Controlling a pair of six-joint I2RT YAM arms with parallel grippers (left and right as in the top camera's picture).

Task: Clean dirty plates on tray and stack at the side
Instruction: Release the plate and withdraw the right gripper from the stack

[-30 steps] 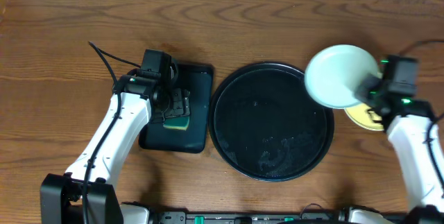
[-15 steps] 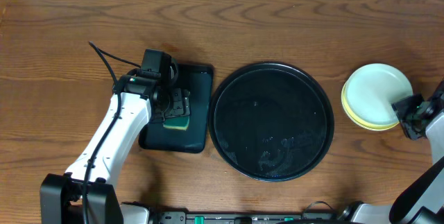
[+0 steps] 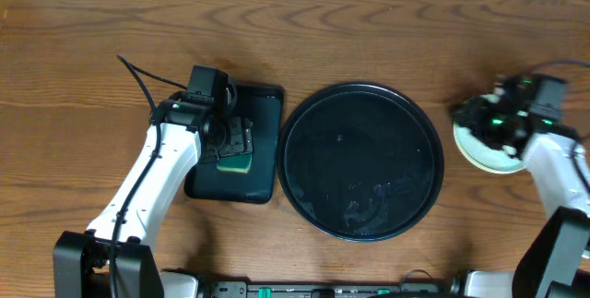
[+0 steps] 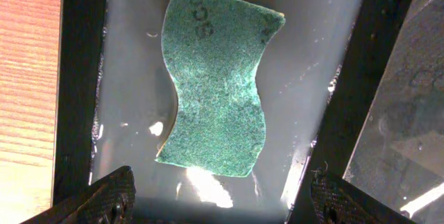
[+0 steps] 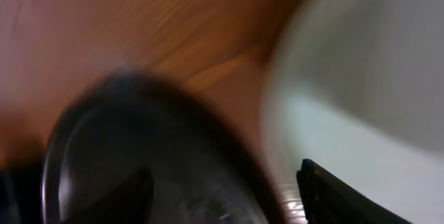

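Note:
The round black tray (image 3: 361, 160) lies mid-table, wet and with no plate on it; it is a dark blur (image 5: 139, 154) in the right wrist view. The plates (image 3: 477, 149) are stacked just right of it, a pale mint one (image 5: 361, 78) on top and a yellowish rim below. My right gripper (image 3: 468, 113) hovers over the stack's left part, pointing left, open and holding nothing (image 5: 222, 196). My left gripper (image 3: 235, 143) hangs open (image 4: 222, 203) over a green sponge (image 4: 215, 85), not touching it.
The sponge (image 3: 235, 161) lies in a small rectangular black tray (image 3: 263, 141) left of the round one, its wet floor (image 4: 132, 78) glinting. A cable (image 3: 138, 77) trails behind the left arm. Bare wood lies along the table's far side.
My right gripper held the pale plate over the round tray's right edge, set it on the yellow one, opened and swung off right. It has now come back over the stack. The left arm stayed still.

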